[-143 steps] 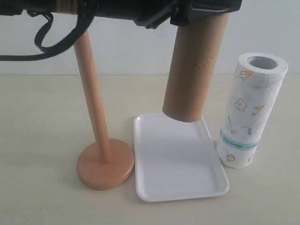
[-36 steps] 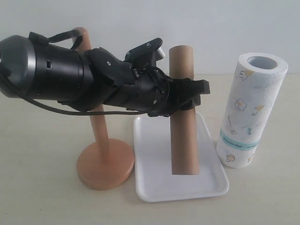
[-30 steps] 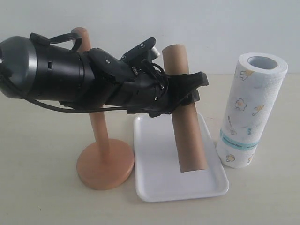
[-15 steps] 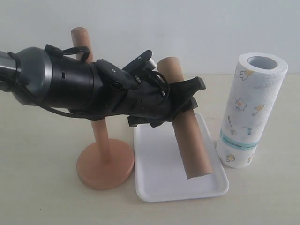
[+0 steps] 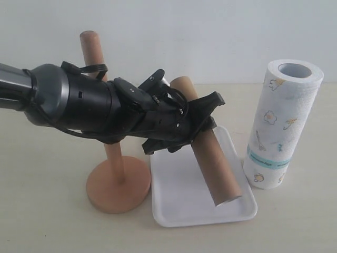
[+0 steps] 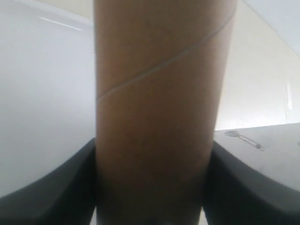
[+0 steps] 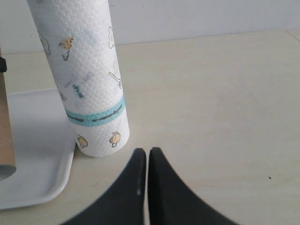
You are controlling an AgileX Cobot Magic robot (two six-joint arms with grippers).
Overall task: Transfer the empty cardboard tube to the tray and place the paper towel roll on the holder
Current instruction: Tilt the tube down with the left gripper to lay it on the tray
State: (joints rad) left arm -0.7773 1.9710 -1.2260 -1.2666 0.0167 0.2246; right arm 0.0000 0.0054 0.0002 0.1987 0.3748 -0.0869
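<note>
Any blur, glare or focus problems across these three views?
Left wrist view: tube is so close it fills the frame and looks soft. Right wrist view: roll sharp, embossing readable, no glare. Exterior view: even light, faint shadows, tray bright but its rim is visible.

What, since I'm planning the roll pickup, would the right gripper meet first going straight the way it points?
Probably only the table: the right gripper aims beside the paper towel roll, not at it; depth is unclear.
</note>
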